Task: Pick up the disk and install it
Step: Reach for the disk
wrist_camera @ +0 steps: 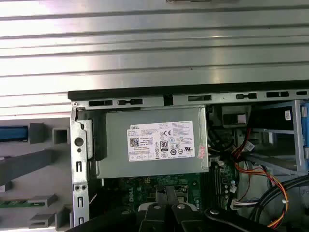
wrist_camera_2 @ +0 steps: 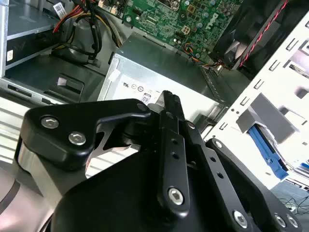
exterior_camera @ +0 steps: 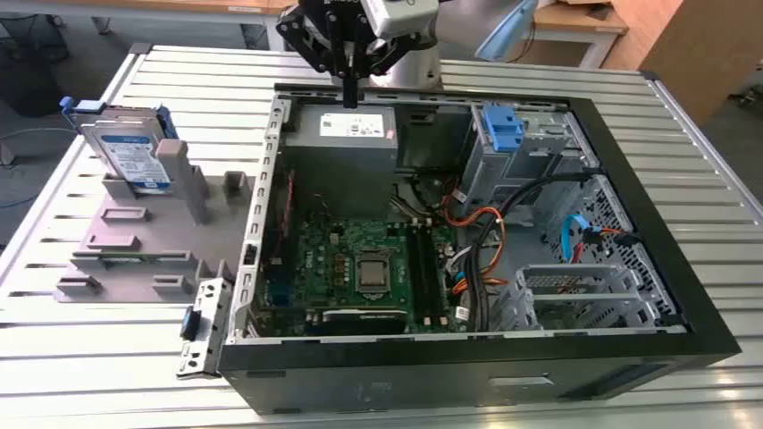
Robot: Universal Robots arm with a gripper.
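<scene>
Disk (exterior_camera: 129,154) is propped on edge in the grey rack (exterior_camera: 143,246), well off to the exterior view's left of the hand (exterior_camera: 349,96), which hangs pinched closed and empty above the power supply (exterior_camera: 346,128).

**Setting.** A slatted aluminium table (exterior_camera: 203,67) spans the exterior view, its long ribbed profiles running from side to side; in the first wrist view the same slats (wrist_camera: 154,43) carry bright bands of reflected light. Behind the table stand light wooden desks (exterior_camera: 584,16) and, at the exterior view's right, a tall wooden panel (exterior_camera: 698,45). At the exterior view's left, a grey floor (exterior_camera: 30,192) lies below table level, with loose cables (exterior_camera: 24,134) trailing across it.
</scene>
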